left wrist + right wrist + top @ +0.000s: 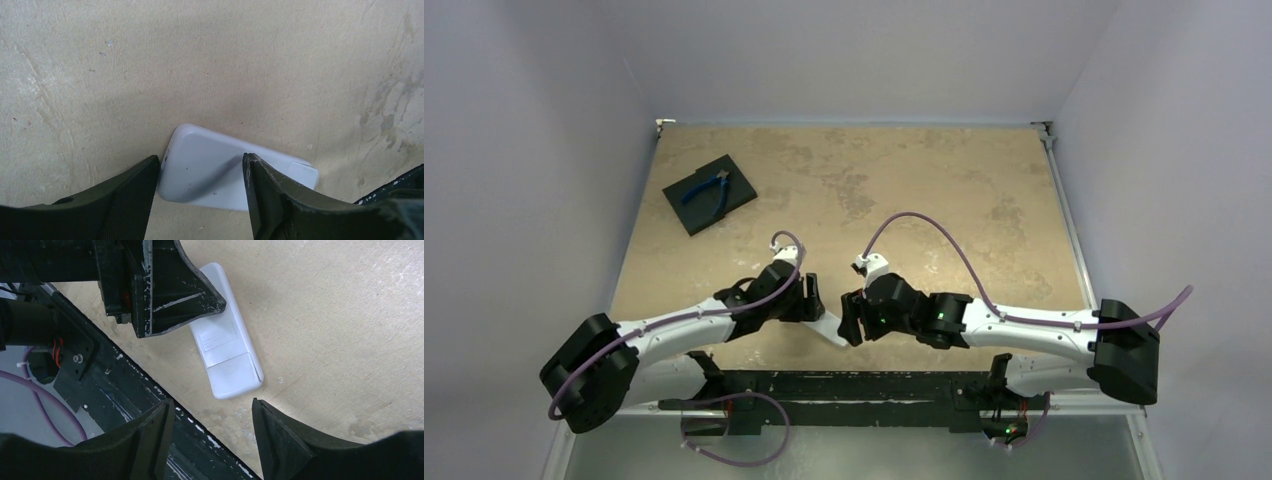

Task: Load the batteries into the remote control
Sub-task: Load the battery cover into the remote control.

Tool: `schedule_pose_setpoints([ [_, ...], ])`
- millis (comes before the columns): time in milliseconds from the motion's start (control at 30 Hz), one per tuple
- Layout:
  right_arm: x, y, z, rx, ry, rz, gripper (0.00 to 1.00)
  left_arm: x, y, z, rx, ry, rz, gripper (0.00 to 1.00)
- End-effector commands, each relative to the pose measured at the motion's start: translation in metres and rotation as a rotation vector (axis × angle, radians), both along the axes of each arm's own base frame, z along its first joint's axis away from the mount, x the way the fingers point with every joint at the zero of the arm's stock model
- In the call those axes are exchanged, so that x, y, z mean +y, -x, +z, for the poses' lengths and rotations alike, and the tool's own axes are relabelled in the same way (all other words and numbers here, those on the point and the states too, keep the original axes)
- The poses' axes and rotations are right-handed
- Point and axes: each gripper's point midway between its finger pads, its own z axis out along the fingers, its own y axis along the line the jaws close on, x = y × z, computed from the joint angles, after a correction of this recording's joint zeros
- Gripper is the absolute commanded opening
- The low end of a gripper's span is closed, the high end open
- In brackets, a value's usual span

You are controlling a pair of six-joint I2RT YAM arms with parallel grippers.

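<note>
- Plain white back of remote (210, 170) faces up; it lies flat on the tan table (200, 60), long axis running 10 to 4 o'clock.
- At 6 o'clock, left gripper (201, 159), jaws apart: 9 o'clock finger (130, 200) sits just beside the remote's end, 3 o'clock finger overlaps its back.

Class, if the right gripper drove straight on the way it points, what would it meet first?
The right gripper would probably meet the near end of the remote control first, though depth is unclear.
</note>
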Motion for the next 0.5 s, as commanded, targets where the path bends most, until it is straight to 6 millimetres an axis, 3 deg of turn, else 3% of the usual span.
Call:
schedule_pose_setpoints([
  [0,0.005,-0.002,0.002,-0.002,-0.027,-0.011,0.66,-0.007,0.007,0.002,0.014,0.053,-0.032,0.61],
  [467,-0.002,-0.007,-0.011,0.018,0.025,-0.075,0.65,-0.013,0.026,0.004,0.08,0.146,-0.043,0.61],
])
